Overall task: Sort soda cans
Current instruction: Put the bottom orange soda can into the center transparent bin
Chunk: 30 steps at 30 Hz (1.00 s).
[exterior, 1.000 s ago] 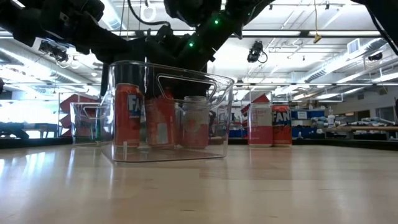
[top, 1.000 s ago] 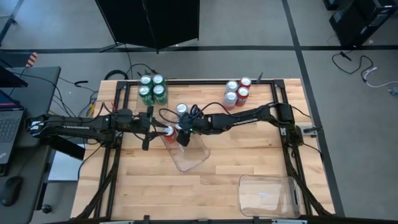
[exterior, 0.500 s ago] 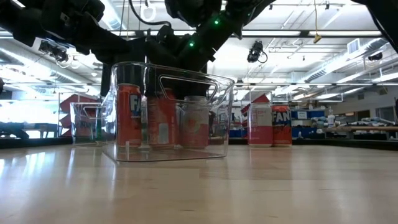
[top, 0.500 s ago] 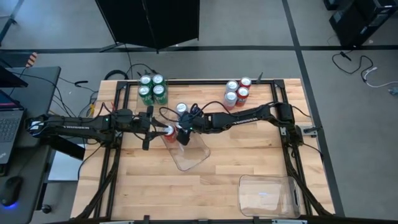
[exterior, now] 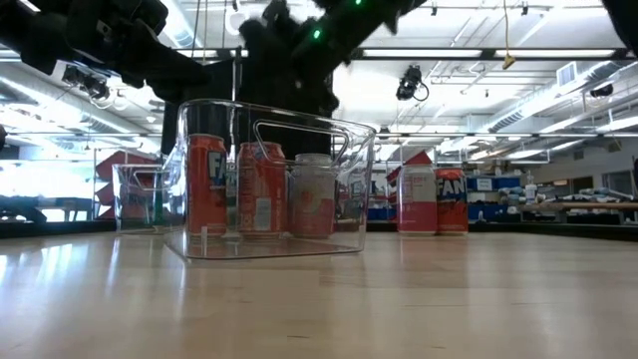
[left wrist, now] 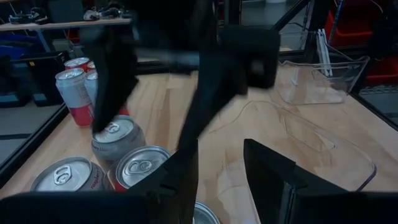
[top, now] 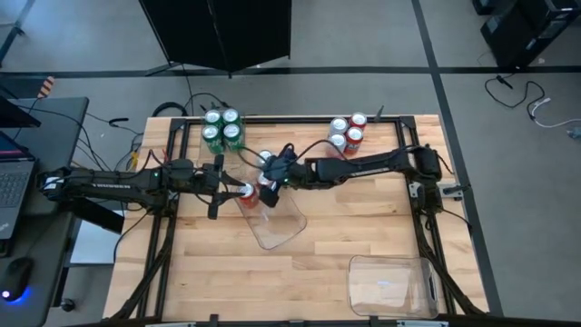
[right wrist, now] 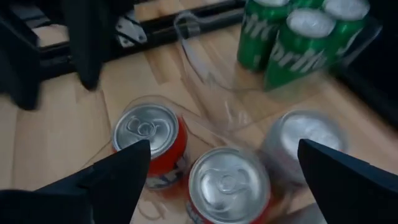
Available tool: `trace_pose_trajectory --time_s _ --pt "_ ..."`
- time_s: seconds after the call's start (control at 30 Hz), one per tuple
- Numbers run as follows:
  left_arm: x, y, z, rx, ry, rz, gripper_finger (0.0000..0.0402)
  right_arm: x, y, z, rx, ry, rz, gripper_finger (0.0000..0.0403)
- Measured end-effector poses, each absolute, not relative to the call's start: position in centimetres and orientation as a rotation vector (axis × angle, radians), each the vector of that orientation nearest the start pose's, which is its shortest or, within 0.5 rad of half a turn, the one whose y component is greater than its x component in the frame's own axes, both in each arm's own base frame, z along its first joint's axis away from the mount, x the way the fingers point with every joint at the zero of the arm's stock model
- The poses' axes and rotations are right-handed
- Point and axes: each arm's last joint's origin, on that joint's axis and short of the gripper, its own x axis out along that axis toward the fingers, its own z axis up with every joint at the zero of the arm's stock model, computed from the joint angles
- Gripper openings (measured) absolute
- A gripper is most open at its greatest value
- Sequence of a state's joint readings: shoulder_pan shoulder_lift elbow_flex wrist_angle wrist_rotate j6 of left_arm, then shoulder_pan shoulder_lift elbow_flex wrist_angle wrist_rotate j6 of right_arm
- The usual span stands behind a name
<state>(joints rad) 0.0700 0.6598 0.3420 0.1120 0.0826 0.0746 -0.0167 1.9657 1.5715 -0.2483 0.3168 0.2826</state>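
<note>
A clear tray [top: 275,216] stands at the table's middle with two red cans [top: 245,193] [top: 266,193] upright in its far end; they also show in the low view [exterior: 206,184] [exterior: 261,187]. A silver can [top: 264,159] stands just beyond them. My right gripper [right wrist: 230,186] is wide open above the red cans [right wrist: 147,137] [right wrist: 229,183] and touches nothing. My left gripper [left wrist: 217,174] is mostly closed at the tray's left side, and a can top [left wrist: 205,214] shows low between its fingers. Green cans [top: 222,129] stand far left, and red and silver cans [top: 345,134] far right. My left gripper's fingers stand on either side of a can top [left wrist: 205,214] at the picture's lower edge. I cannot tell whether they touch it.
The green cans sit in another clear tray at the far left. A third clear tray [top: 392,283] lies at the near right corner. Bare wood lies at the near left and along the right side. A black frame runs round the table.
My right gripper has risen away from the second red can. That can now stands free and upright in the tray beside the first.
</note>
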Motion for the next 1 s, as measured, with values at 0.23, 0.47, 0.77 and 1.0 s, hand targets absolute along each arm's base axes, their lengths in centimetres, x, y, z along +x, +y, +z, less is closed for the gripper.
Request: trace_pose_trajectory --time_s 0.23,0.47,0.77,1.0 --pt "15.7 0.9 22.5 0.057 0.211 -0.02 0.0131 40.7 -1.8 29.2 0.042 0.696 -0.461 0.0366" --pt "15.7 0.9 22.5 0.055 0.211 -0.02 0.0131 34.3 -3.2 31.5 0.004 0.941 -0.761 0.0308" --pt "15.7 0.9 22.6 0.05 0.21 -0.02 0.0131 30.4 -6.0 30.1 0.07 1.13 -0.843 0.0281" --pt "15.7 0.9 22.7 0.025 0.198 -0.017 0.0131 27.8 -8.6 29.9 0.116 1.217 -0.917 0.028"
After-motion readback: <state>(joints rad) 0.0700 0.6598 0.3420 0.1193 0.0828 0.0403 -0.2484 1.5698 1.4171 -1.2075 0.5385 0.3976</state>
